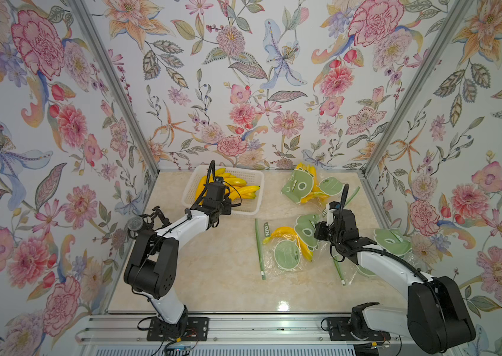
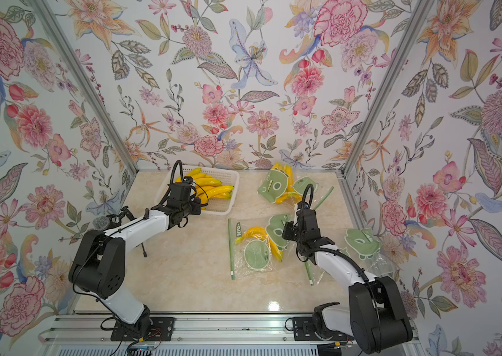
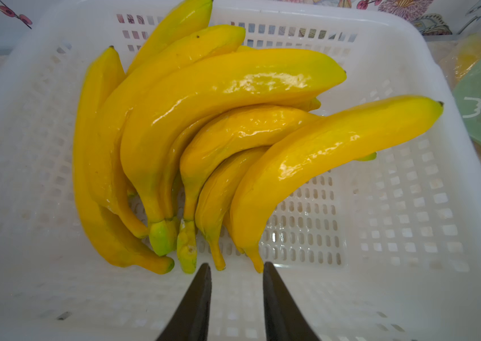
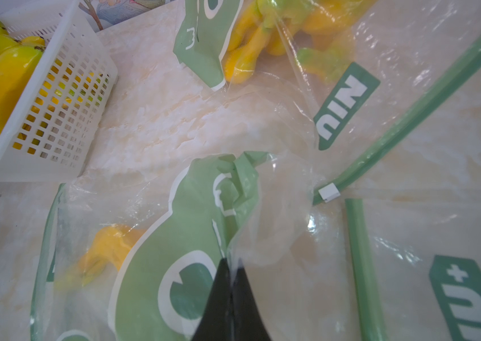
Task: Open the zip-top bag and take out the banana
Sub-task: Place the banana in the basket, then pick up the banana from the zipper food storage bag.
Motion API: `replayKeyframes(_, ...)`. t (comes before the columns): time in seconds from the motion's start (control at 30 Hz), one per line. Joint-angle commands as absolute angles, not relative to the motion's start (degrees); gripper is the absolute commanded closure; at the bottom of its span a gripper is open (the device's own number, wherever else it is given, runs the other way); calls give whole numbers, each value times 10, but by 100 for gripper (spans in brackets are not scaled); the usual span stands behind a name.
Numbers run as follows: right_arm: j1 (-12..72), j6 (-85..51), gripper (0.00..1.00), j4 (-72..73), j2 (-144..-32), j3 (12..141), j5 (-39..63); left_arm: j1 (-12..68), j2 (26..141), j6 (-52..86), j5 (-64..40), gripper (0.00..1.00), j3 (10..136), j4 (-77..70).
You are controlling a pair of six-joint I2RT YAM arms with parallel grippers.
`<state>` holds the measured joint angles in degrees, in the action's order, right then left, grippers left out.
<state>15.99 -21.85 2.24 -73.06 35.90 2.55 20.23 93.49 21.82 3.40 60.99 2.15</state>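
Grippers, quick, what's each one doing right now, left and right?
Left gripper: open, empty, over the white basket of bananas.
Right gripper: shut, pinching the film of the zip-top bag.

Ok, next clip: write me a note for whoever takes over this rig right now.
Left claw: open, empty, over the white basket of bananas.
Right claw: shut on the film of the centre zip-top bag.
Banana inside that bag; far bag also holds bananas.
Done: several bananas in the basket.
Left: take out the centre bag's banana; whether its zip is open, cannot tell.
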Motion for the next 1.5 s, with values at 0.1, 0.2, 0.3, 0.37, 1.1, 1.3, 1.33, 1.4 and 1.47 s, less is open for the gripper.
replayKeyframes(0.1,155,-208,100,25,-743,374,26,255,799,213,28,66,473,-29)
replayKeyframes(0.2,155,-205,100,26,-753,383,29,298,771,211,29,66,410,-61)
replayKeyframes(0.3,155,-204,100,25,-761,390,31,345,774,200,35,65,369,-91)
replayKeyframes(0.37,155,-204,100,26,-766,394,31,370,787,195,35,65,353,-109)
replayKeyframes(1.1,139,-176,100,25,-829,425,46,443,968,158,10,62,368,-215)
replayKeyframes(1.3,137,-176,100,28,-834,425,50,454,983,151,-7,60,387,-228)
replayKeyframes(1.33,136,-176,100,27,-833,425,51,457,982,149,-9,60,390,-230)
replayKeyframes(1.4,136,-177,100,28,-833,425,52,459,980,146,-18,58,393,-238)
replayKeyframes(1.47,136,-178,100,29,-833,424,54,459,978,142,-31,55,395,-246)
